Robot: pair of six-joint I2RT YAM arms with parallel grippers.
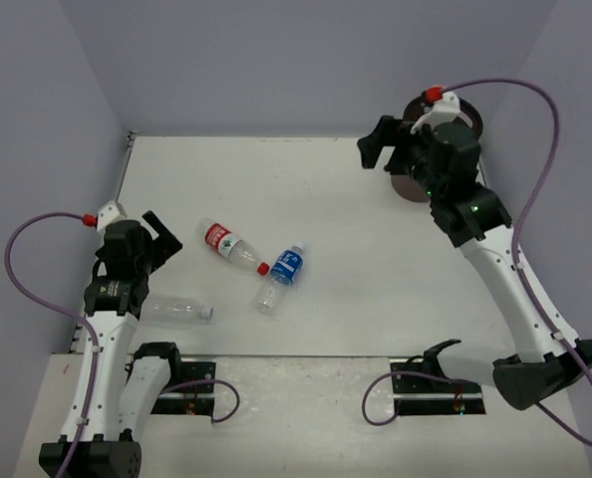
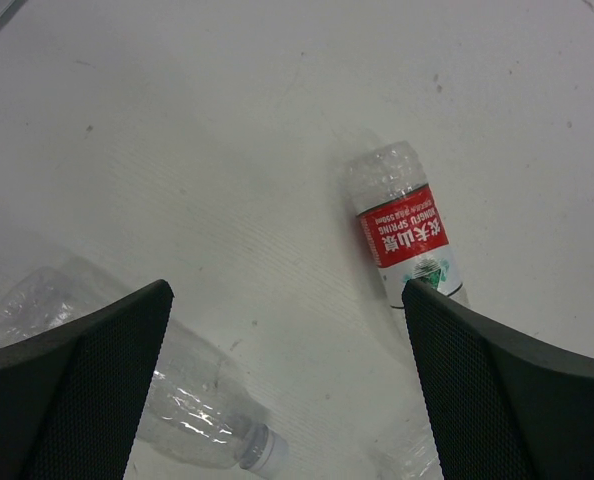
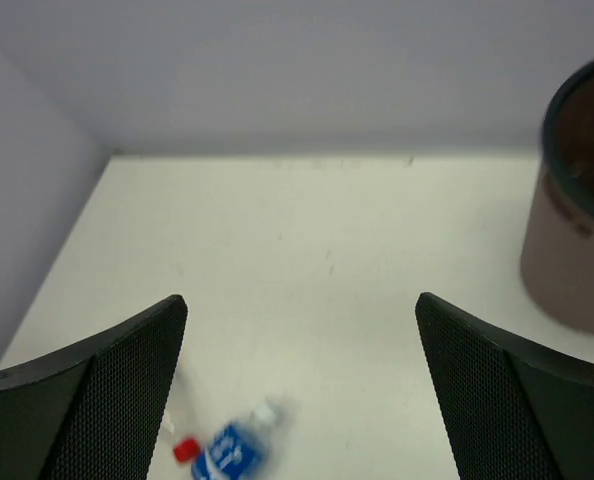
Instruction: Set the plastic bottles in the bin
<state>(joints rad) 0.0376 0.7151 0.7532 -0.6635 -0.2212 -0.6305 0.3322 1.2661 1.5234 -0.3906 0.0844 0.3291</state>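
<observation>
Pale lavender walls close in the white tabletop [image 1: 376,289] on its far, left and right edges. Three bottles lie on their sides in the left half.

The clear plastic bottle with a red label and red cap [image 1: 226,242] lies left of the middle, its cap pointing toward the near right. That cap sits just beside the clear bottle with a blue label and white cap [image 1: 284,271]; I cannot tell whether the two touch. The blue-label bottle lies with its cap toward the far edge. The plain clear bottle with a white cap [image 1: 176,310] lies toward the near-left corner, roughly along the near edge, cap pointing right, close by my left arm.

My left gripper [image 1: 164,237] hangs above the tabletop near the left edge, its fingers spread wide with nothing between them. Through its wrist camera I see the red-label bottle past the right finger [image 2: 497,400] and the plain bottle partly behind the left one.

The tall pinkish-brown round plastic bin [image 3: 572,260] stands upright in the far-right corner. My right arm reaches up in front of it and hides most of it from above. My right gripper [image 1: 374,146] is just left of the bin, spread apart and holding nothing, well clear of the bottles.
</observation>
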